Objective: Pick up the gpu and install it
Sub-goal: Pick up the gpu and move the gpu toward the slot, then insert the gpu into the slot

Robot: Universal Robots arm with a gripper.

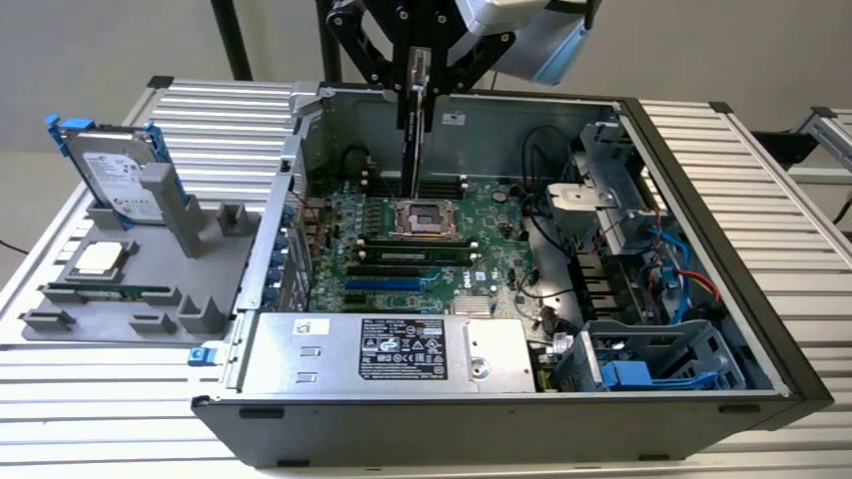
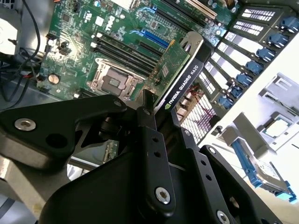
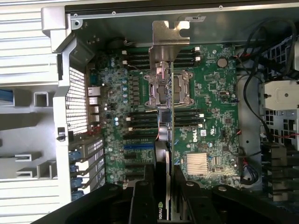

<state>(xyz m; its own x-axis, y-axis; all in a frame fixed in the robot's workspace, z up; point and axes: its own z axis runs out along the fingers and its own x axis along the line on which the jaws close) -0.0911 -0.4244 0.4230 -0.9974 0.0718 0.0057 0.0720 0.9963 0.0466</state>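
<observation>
The gpu (image 1: 415, 140) hangs edge-on over the open computer case (image 1: 705, 249), above the motherboard (image 1: 500, 215) near the processor socket (image 1: 426, 217). My gripper (image 1: 418, 85) is shut on its upper part. In the second wrist view the gpu (image 2: 180, 74) shows a green board on one face and a black cooler on the other, held between the black fingers (image 2: 152, 140). In the first wrist view the gpu (image 3: 170, 42) points its silver end bracket away from the gripper (image 3: 164, 184), over the socket (image 3: 168, 88). It sits clear of the blue expansion slots (image 1: 386, 284).
A grey fixture (image 1: 80, 329) at the exterior view's left holds a blue-framed hard drive (image 1: 114, 175), a processor (image 1: 100, 257) and a memory stick (image 1: 107, 292). Inside the case are a power supply (image 1: 386, 349), a drive cage (image 1: 652, 359) and loose cables (image 1: 665, 269).
</observation>
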